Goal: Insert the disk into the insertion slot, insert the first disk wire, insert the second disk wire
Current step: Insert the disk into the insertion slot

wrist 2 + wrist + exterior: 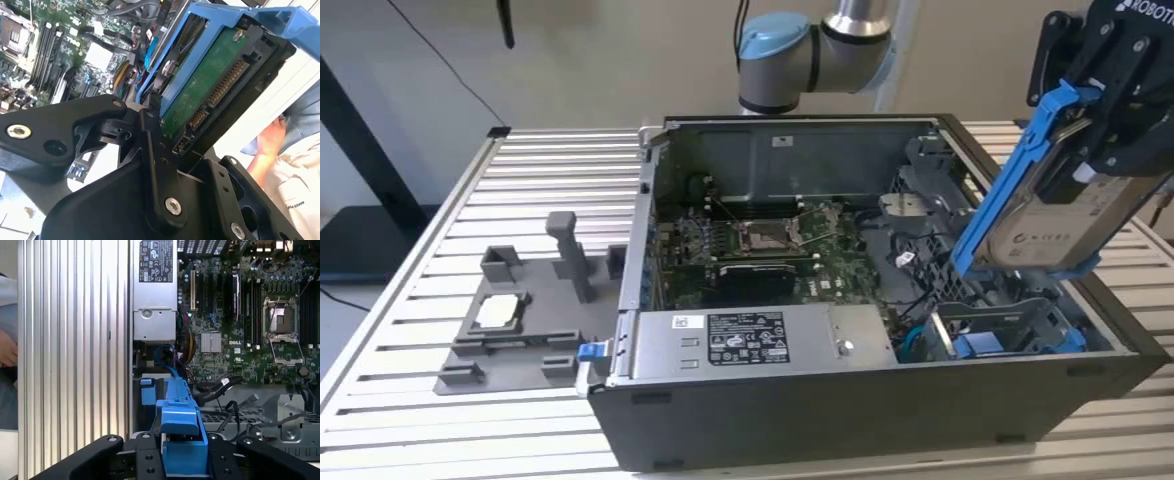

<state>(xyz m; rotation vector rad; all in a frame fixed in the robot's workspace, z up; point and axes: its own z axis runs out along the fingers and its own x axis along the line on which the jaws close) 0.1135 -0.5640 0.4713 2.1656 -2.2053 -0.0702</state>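
My gripper (1105,105) is shut on the disk (1061,215), a silver drive in a blue plastic carrier, and holds it tilted in the air above the right end of the open computer case. In the second wrist view the black fingers (156,160) clamp the disk (205,85) at its green board, connectors showing. The first wrist view shows the carrier's blue edge (182,437) between the fingers. The insertion slot (994,335), a grey bay with blue tabs, lies below the disk in the case's near right corner. Loose black cables (907,262) lie beside the bay; which of them are the disk wires I cannot tell.
The case holds a motherboard with a silver processor socket (761,235) and a grey power supply (747,340) along its front wall. A grey fixture (520,320) stands on the slatted table at the exterior view's left. A person's hand (270,140) is beyond the table's edge, well away from the disk.
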